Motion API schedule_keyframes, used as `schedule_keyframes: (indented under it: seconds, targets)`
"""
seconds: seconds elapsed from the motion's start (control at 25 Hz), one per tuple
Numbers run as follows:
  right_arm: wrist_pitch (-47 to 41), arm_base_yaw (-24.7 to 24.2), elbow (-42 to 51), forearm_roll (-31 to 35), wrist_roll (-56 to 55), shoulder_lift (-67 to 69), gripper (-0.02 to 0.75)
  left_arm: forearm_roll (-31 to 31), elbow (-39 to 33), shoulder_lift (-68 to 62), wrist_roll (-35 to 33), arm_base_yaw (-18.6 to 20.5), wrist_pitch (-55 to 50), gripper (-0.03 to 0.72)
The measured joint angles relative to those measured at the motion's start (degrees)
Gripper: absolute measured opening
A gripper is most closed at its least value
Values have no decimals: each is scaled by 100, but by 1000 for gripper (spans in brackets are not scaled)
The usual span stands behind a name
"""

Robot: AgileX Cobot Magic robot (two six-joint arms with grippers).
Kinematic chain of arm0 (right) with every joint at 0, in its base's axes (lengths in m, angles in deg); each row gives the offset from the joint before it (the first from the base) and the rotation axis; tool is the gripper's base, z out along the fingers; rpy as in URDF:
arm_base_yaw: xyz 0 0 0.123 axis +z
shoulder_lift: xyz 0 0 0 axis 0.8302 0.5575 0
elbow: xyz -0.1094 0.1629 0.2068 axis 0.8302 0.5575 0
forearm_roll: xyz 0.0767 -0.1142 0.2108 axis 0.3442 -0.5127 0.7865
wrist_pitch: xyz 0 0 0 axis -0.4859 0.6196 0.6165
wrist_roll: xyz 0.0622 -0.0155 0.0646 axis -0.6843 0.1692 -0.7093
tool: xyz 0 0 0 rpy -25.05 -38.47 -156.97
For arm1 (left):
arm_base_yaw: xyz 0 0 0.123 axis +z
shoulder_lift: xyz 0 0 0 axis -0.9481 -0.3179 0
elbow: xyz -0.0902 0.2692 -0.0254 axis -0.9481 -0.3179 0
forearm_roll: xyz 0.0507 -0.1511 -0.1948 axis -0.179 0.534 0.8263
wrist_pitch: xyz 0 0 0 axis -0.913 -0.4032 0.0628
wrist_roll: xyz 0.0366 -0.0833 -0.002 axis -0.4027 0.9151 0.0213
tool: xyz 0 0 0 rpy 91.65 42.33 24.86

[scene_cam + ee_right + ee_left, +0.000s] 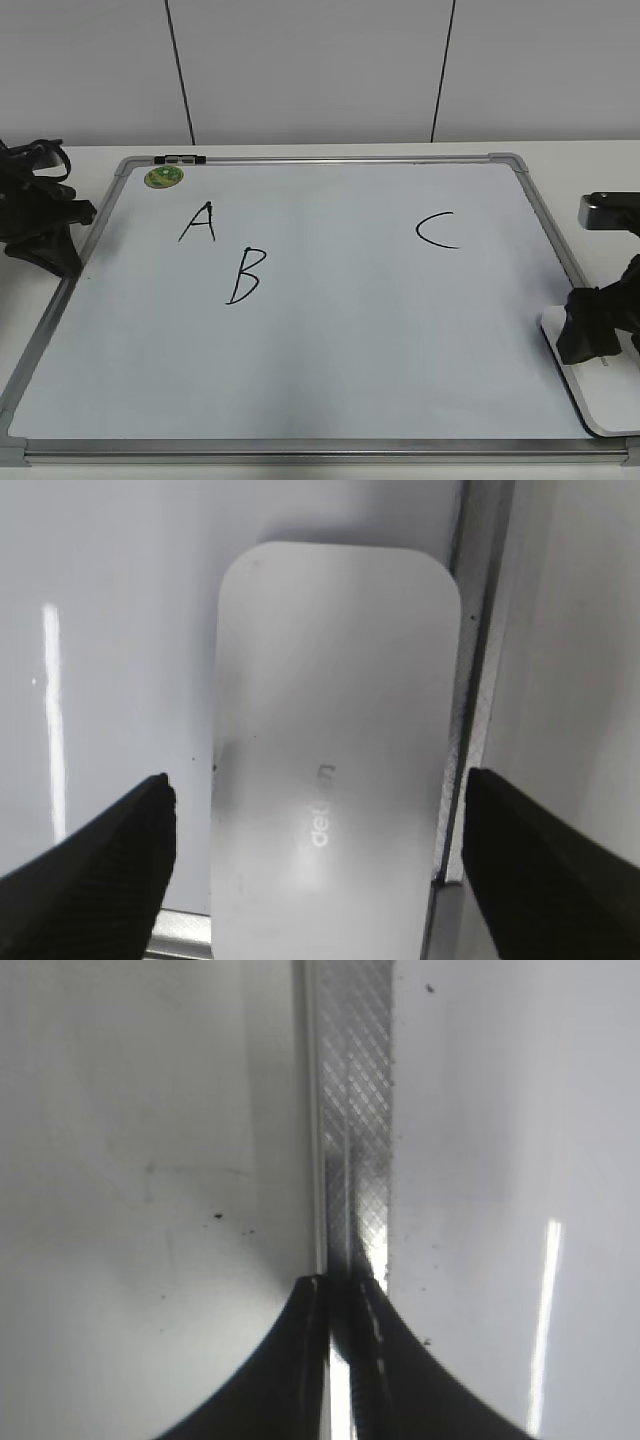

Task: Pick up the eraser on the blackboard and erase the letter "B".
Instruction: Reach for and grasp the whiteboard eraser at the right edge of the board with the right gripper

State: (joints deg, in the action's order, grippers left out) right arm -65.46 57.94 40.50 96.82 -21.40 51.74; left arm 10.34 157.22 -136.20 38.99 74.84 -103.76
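The blackboard (330,330) is a large white board with a grey frame, lying flat on the table. The black letter "B" (246,275) is left of centre, below the "A" (199,222); the "C" (437,230) is to the right. The white eraser (598,392) lies at the board's front right corner, over the frame. In the right wrist view the eraser (335,750) lies between my right gripper's (318,800) open fingers, which straddle it. My left gripper (345,1285) is shut and empty above the board's left frame; in the exterior view it (45,245) sits at the left edge.
A round green magnet (163,177) sits at the board's far left corner, beside a black clip (180,159) on the frame. The grey device (608,211) at the right of the board is part of my right arm. A white wall stands behind.
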Motion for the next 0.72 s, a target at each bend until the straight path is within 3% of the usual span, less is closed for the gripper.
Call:
schedule_keyframes:
  seconds: [0.48, 0.72]
  targets:
    - [12, 0, -5, 37, 4, 339, 657, 0, 0, 0, 0, 0, 0, 33]
    - [24, 0, -5, 37, 4, 339, 575, 0, 0, 0, 0, 0, 0, 34]
